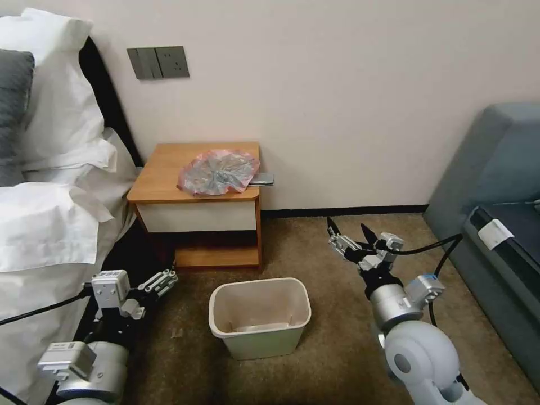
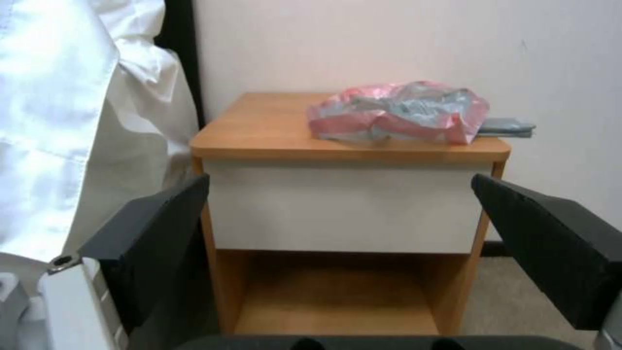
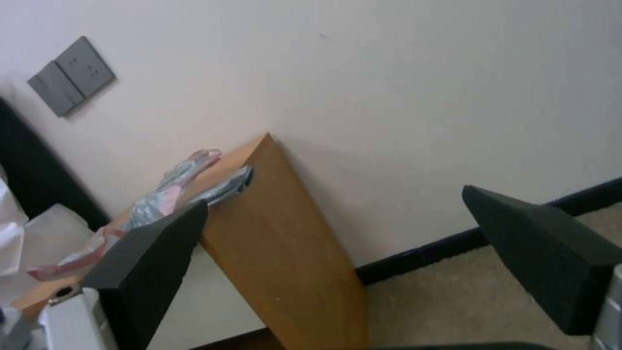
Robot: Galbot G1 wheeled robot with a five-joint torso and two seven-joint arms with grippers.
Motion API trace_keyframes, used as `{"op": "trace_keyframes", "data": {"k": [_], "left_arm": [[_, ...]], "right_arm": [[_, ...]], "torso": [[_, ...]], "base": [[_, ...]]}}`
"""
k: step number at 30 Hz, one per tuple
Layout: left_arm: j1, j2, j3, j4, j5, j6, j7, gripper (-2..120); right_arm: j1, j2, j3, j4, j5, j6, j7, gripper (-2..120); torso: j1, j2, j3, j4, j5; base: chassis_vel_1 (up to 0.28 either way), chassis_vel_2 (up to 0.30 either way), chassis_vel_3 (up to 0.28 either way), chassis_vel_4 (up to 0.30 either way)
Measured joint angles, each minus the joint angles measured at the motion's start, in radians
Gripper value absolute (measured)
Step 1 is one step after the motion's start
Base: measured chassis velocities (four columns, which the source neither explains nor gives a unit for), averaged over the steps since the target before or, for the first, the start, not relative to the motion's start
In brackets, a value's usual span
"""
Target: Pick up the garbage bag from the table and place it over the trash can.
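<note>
The garbage bag (image 1: 218, 171) lies crumpled on the right half of the table (image 1: 163, 174), grey plastic with pink-red edging. In the left wrist view the bag (image 2: 398, 112) rests above the white drawer front of the table (image 2: 259, 126). The trash can (image 1: 260, 316) stands upright on the carpet just in front of the table. My left gripper (image 1: 167, 279) hangs low, left of the trash can, and is open (image 2: 337, 187). My right gripper (image 1: 347, 226) is open (image 3: 336, 199), right of the table, below its top. The right wrist view catches the bag (image 3: 159, 194) edge-on.
A flat grey item (image 1: 262, 179) sticks out from under the bag at the table's right edge. The bed with white sheets (image 1: 50, 225) crowds the left arm. A grey sofa (image 1: 495, 185) stands at the right. Open carpet (image 1: 337, 315) lies between the trash can and the right arm.
</note>
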Motion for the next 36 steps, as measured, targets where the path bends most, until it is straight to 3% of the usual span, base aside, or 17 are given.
{"op": "trace_keyframes", "data": {"k": [7, 17, 20, 24, 36], "left_arm": [[0.001, -0.003, 0.001, 0.000, 0.000, -0.002, 0.004, 100], [0.006, -0.015, -0.003, 0.000, 0.004, -0.019, 0.008, 100], [0.006, -0.015, -0.004, 0.000, 0.004, -0.019, 0.008, 100], [0.006, -0.017, -0.006, 0.000, 0.004, -0.021, 0.009, 100], [0.001, -0.037, -0.006, 0.000, 0.004, -0.030, 0.013, 100]], "right_arm": [[0.070, 0.002, -0.022, -0.055, 0.067, -0.001, 0.028, 100], [0.278, 0.059, -0.078, -0.186, 0.426, -0.001, 0.112, 100], [0.309, 0.075, -0.087, -0.215, 0.491, -0.004, 0.108, 100], [0.409, 0.137, -0.113, -0.344, 0.655, -0.026, 0.063, 100], [0.600, 0.247, -0.119, -0.610, 0.777, -0.052, -0.033, 100]], "torso": [[0.000, 0.000, 0.000, 0.0000, 0.0001], [0.000, 0.000, 0.000, 0.0002, 0.0000], [0.000, 0.000, 0.000, 0.0001, -0.0002], [0.000, 0.000, 0.000, 0.0002, 0.0000], [0.000, 0.000, 0.000, 0.0002, -0.0001]], "base": [[0.000, 0.000, 0.000, 0.000], [0.000, 0.000, 0.000, 0.000], [0.000, 0.000, 0.000, 0.000], [0.000, 0.000, 0.000, 0.000], [0.000, 0.000, 0.000, 0.000]]}}
